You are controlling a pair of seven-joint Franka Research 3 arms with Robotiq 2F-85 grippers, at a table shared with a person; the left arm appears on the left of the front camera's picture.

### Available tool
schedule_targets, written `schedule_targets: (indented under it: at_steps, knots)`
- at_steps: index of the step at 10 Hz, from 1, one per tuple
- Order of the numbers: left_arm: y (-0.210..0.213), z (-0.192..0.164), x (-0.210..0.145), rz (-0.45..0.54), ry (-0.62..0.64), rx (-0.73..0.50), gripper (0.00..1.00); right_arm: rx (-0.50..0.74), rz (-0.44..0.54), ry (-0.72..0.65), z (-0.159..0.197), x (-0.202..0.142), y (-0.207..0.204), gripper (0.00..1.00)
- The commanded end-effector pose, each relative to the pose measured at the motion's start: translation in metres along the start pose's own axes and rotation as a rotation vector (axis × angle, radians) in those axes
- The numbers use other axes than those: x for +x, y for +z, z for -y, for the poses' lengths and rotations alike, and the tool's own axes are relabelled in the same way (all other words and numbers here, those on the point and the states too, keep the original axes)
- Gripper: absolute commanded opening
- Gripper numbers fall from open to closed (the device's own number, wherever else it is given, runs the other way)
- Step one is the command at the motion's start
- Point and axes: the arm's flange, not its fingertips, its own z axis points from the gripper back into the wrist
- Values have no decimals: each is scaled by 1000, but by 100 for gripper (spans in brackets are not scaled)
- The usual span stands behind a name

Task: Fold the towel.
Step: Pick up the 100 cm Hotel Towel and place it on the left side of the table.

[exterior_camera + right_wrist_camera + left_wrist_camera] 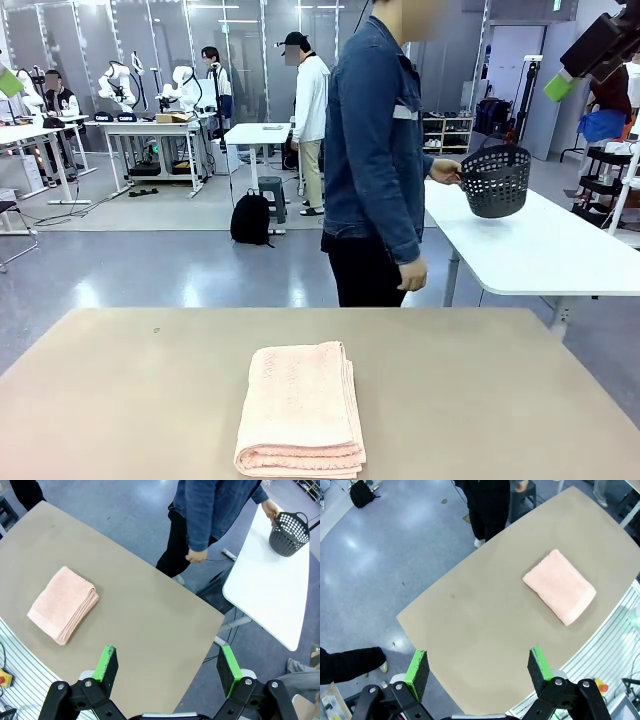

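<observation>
- The left gripper is held wide apart high above the table, with nothing gripped or touched between its green-padded fingers.
- The right gripper is likewise spread fully, empty, and raised well clear of the tabletop.
- The towel is laid near the robot-side edge of the tan table, roughly at its middle, folded into a thick rectangular stack.
- Its pale pink terry surface is marked by a fine woven texture; several rounded layers are seen at the fold along one long side in the right wrist view.
- The tabletop is matte, smooth and flat, with rounded corners.
- A dark perforated basket with a loop handle is held by the hand of a person in a denim jacket over a white side table.
- The front edge of the towel is cut close by the bottom of the front view; its plain band cannot be made out.
</observation>
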Motion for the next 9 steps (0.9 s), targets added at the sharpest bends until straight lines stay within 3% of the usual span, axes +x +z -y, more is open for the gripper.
schedule_targets:
  at_steps: [1, 6, 9]
  knots:
    - [0, 0, 0, 0, 0, 0, 100, -1, -1, -6, 1, 0, 1, 100]
    - [-88, 40, -20, -28, 197, -143, 100, -1, -1, -6, 1, 0, 1, 100]
    - [-188, 67, -49, -75, 318, -262, 100, -1, -1, -6, 1, 0, 1, 100]
